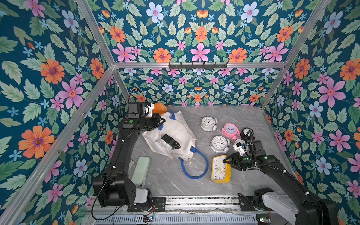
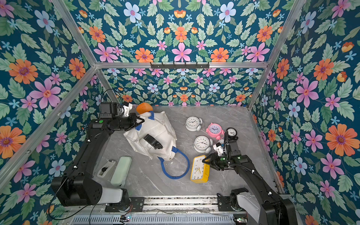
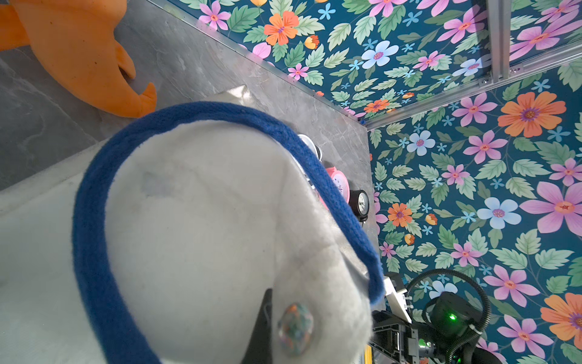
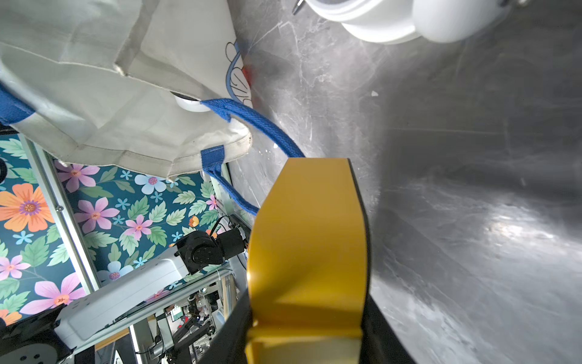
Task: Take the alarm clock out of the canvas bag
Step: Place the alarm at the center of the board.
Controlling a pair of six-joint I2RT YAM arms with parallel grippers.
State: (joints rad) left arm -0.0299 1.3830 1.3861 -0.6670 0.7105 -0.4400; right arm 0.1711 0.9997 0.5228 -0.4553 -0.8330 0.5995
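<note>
Canvas bag (image 1: 175, 126), white with blue straps, left of centre, its far-left end held up above the grey tabletop (image 1: 167, 181). Left gripper (image 1: 163, 121) clamped shut on fabric at the bag's far-left end, beside an orange plush toy (image 1: 159, 108). Black object (image 1: 170, 141), kind unclear, resting on top of the bag. Blue handle loop (image 1: 194, 177) lying on the tabletop at the bag's near-right end. Yellow alarm clock (image 1: 221, 170) just right of the loop, outside the bag, face up; right gripper (image 1: 227, 162) closed on its far-right edge. Farther back and right: white clock (image 1: 208, 123), second white clock (image 1: 219, 144), pink clock (image 1: 230, 131), small black clock (image 1: 247, 133).
</note>
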